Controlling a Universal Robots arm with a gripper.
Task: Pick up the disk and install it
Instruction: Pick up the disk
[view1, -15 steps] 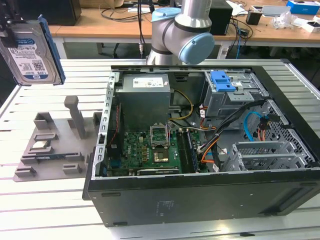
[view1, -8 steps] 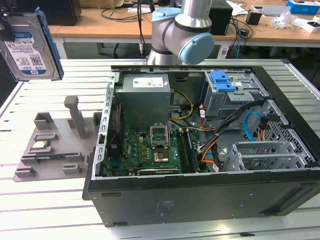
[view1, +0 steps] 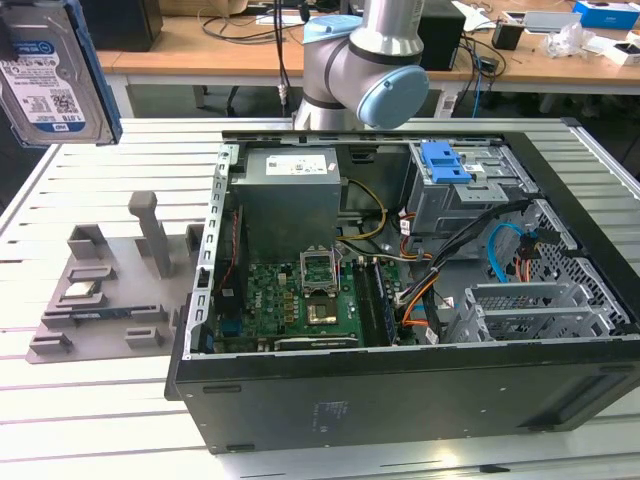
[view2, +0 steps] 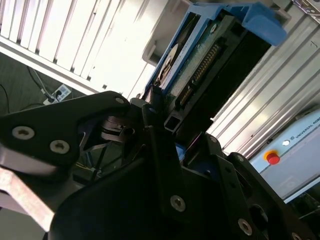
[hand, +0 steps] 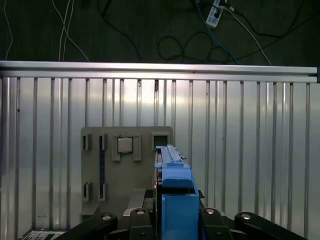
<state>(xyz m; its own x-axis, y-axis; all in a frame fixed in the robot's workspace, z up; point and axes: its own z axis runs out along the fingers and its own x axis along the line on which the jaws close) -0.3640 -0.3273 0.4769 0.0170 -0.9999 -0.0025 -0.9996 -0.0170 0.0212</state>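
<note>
The disk (view1: 50, 75), a silver drive with a white-and-blue label in a blue carrier, hangs in the air at the exterior view's upper left, above the slatted table and left of the open computer case (view1: 400, 400). In both wrist views my gripper (hand: 175, 216) is shut on the disk (hand: 172, 192), one black finger on each side. The second wrist view shows the disk's (view2: 200, 65) connector edge and blue carrier pointing away from the gripper (view2: 172, 127). Far below the disk lies the grey fixture (hand: 125, 175).
The grey parts fixture (view1: 110, 290) on the table holds a small square processor chip (view1: 80, 292). A blue clip (view1: 445, 160) sits on the case's drive cage at the back right. The arm's base (view1: 370, 60) stands behind the case. Desks with cables lie beyond.
</note>
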